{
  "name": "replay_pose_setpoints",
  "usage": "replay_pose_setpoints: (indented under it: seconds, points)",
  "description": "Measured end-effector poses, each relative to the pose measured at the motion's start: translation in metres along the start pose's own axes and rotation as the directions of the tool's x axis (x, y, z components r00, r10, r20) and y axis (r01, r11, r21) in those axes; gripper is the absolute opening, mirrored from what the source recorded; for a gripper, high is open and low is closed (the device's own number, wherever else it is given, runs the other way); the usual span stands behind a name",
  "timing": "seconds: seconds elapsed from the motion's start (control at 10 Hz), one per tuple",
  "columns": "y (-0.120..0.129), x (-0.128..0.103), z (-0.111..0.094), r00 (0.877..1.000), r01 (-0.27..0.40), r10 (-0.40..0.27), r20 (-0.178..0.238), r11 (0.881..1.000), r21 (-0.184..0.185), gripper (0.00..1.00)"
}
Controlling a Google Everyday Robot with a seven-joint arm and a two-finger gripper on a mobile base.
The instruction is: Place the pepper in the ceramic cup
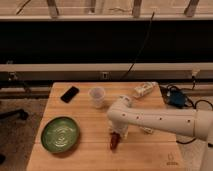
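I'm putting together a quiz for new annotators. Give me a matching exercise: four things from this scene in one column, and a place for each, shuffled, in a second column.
Things:
1. pepper
2. ceramic cup
3. green bowl
4. black phone

Places on the table:
A. near edge, picture's left
B. far edge, picture's left
C. far edge, middle
D. near edge, middle, right under the gripper

Pairs: 1-D, 2-C, 3-A, 4-B
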Motion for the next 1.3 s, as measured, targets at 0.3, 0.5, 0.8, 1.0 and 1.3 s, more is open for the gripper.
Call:
replay_pose_setpoints:
  seconds: [0.3,0.5,0.8,1.0,1.3]
  points:
    - [-0.003,-0.003,-0.005,1.0,0.013,-0.013,-0.006,1.0,0.003,0.08]
    - [-0.006,-0.003,-0.011,1.0,0.014,-0.014,-0.019,1.0,0.004,0.0]
    - [-0.012,0.012,-0.026,1.0,-0.007,0.008,-0.02,1.0,0.018,0.0]
    - [-0.013,0.016,-0.04,1.0,-0.022,0.022,-0.022,0.999,0.026,0.0]
    - [-0.023,0.029,-0.055,0.999,-0.03,0.031,-0.023,0.999,0.032,0.0]
